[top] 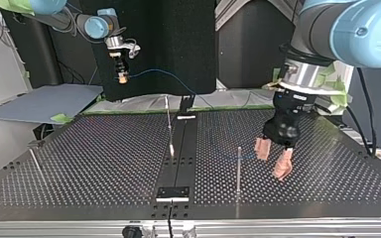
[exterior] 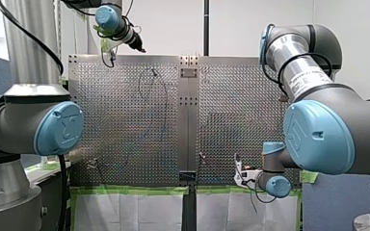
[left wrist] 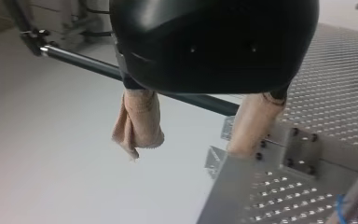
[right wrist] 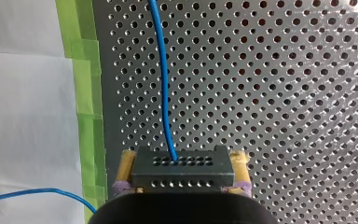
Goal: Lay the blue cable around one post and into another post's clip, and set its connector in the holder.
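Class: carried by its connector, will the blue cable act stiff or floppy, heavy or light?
Probably floppy: the blue cable bends in loose curves behind the connector. Likely light, being so thin. It might snag a post.

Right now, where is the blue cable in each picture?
Front view: blue cable, a thin line on the perforated table, left half.
Top view: cable runs from my right gripper toward the middle.
Left wrist view: a bit beside a post.
Right wrist view: cable leads ahead from the connector.
Shared landmark: that table.
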Controlling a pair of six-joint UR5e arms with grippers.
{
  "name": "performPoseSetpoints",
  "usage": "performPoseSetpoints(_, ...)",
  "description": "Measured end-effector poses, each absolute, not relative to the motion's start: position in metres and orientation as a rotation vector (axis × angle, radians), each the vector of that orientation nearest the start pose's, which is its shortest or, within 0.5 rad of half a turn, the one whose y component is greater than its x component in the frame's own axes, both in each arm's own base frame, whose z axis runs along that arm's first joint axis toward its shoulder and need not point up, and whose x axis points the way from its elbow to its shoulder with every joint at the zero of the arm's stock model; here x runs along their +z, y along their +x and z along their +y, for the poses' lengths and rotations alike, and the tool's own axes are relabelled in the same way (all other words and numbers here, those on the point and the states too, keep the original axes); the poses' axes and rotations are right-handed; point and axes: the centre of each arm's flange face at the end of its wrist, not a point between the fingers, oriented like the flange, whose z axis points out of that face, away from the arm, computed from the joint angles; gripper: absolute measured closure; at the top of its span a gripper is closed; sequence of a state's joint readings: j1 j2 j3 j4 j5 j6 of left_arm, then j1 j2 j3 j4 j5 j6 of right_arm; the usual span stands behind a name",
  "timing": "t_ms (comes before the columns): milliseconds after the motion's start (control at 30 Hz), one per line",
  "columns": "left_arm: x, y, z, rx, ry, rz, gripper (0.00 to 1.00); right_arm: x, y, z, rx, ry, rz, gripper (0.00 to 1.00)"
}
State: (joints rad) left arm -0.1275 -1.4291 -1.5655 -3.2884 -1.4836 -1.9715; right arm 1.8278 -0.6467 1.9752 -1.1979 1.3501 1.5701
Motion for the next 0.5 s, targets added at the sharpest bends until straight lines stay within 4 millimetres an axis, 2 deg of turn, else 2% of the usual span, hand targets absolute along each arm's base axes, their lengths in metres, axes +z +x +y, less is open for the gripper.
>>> performPoseSetpoints(500, 0.527, 0.386, -0.202, -0.369, -0.033, 1.729, 0.0, -0.074, 0.283, -0.459, 1.484, 1.667, -1.037, 0.99)
